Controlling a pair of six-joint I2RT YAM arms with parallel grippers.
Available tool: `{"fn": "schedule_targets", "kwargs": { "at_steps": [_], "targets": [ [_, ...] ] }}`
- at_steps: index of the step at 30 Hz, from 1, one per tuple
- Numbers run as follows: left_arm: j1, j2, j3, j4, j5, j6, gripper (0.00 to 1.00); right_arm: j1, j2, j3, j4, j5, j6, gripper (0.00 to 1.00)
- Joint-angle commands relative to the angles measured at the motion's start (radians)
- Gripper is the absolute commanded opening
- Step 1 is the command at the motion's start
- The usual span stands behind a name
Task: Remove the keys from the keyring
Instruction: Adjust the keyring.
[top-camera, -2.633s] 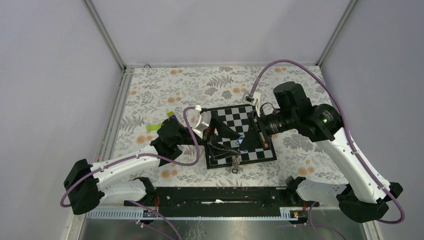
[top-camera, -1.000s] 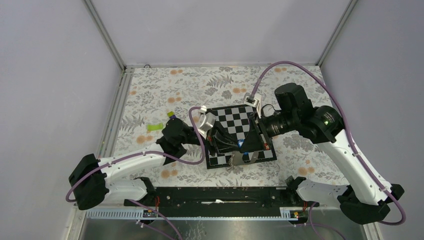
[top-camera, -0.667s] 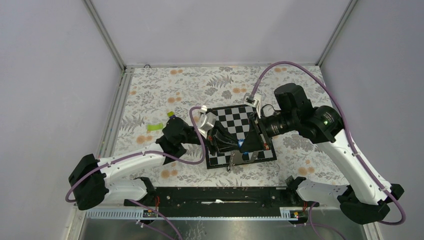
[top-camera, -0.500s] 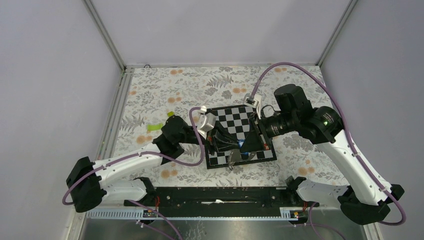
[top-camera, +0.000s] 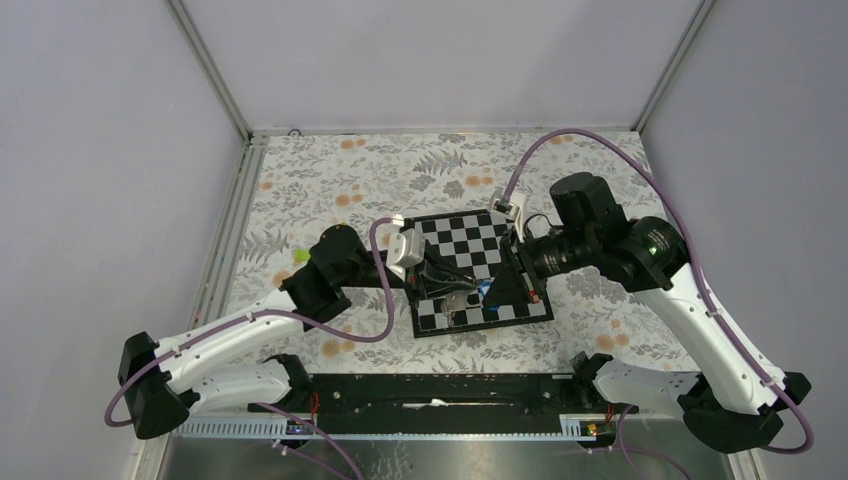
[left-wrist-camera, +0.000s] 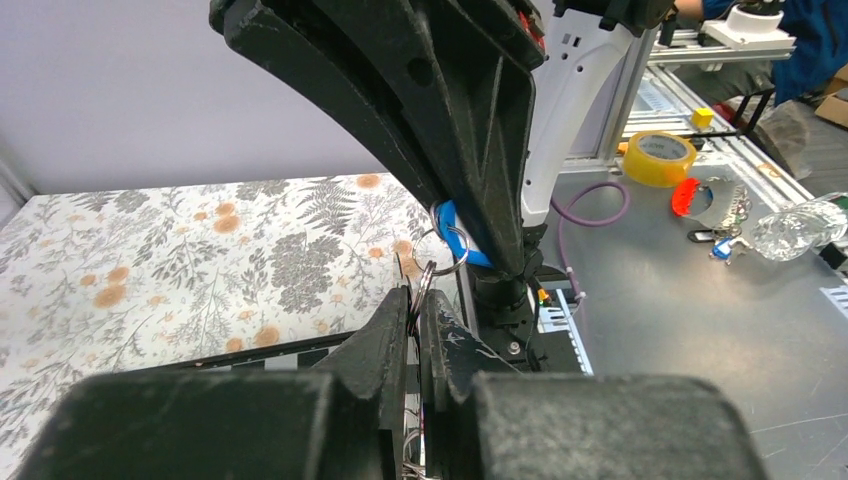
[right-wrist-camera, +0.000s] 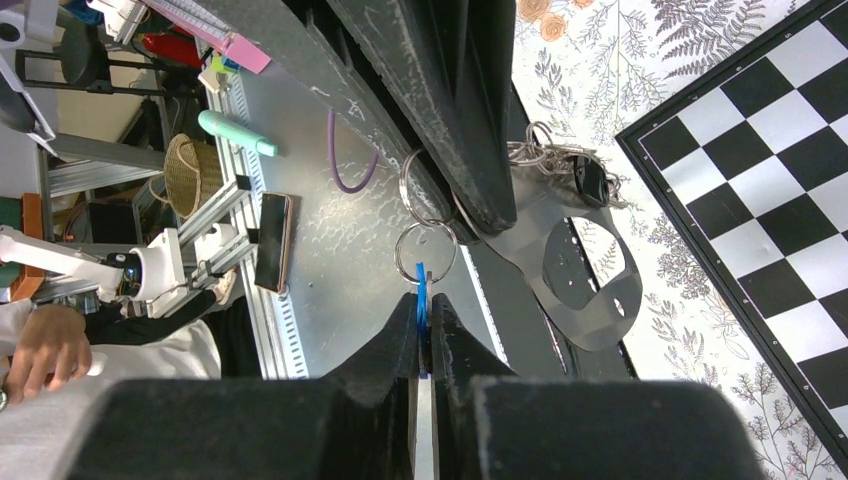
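Note:
The keyring hangs in the air between both grippers over the chessboard's near half. My right gripper (right-wrist-camera: 422, 303) is shut on its blue carabiner (right-wrist-camera: 420, 283), which carries a metal ring (right-wrist-camera: 425, 250). A second linked ring (right-wrist-camera: 414, 186) is pinched in my left gripper (left-wrist-camera: 415, 300), which is shut on it. The silvery keys (right-wrist-camera: 548, 160) bunch just behind the left fingers, and the metal bottle opener (right-wrist-camera: 590, 290) dangles below them. In the top view the blue clip (top-camera: 483, 290) and the bottle opener (top-camera: 455, 300) show between the two black grippers.
The black-and-white chessboard (top-camera: 470, 240) lies on the floral cloth (top-camera: 330, 180) in the middle. A sliver of a lime-green piece (top-camera: 299, 256) shows left of the left arm. The cell's walls close in on the left, right and back.
The left gripper has turned a little. The bottle opener and keys, which hung past the board's near edge, now hang higher over the board. The left gripper has closed; the right stays shut.

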Motion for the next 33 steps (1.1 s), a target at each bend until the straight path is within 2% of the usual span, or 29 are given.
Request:
{"fn": "schedule_targets", "kwargs": {
  "at_steps": [1, 10, 18, 24, 28, 33],
  "targets": [
    [-0.004, -0.044, 0.071, -0.057, -0.041, 0.075, 0.00, 0.003, -0.018, -0.015, 0.014, 0.009, -0.017, 0.00],
    [-0.002, -0.052, 0.104, -0.126, -0.071, 0.134, 0.00, 0.003, -0.021, -0.057, 0.039, 0.010, -0.012, 0.02],
    [-0.002, -0.065, 0.139, -0.182, -0.091, 0.198, 0.00, 0.004, -0.035, -0.152, 0.151, 0.001, 0.018, 0.02],
    [-0.002, -0.076, 0.140, -0.219, -0.148, 0.314, 0.00, 0.003, -0.111, -0.240, 0.317, 0.078, 0.043, 0.03],
    [-0.002, -0.093, 0.129, -0.218, -0.171, 0.399, 0.00, 0.003, -0.177, -0.315, 0.480, 0.119, 0.048, 0.13],
    [-0.004, -0.120, 0.119, -0.215, -0.183, 0.547, 0.00, 0.004, -0.252, -0.403, 0.653, 0.161, -0.017, 0.12]
  ]
}}
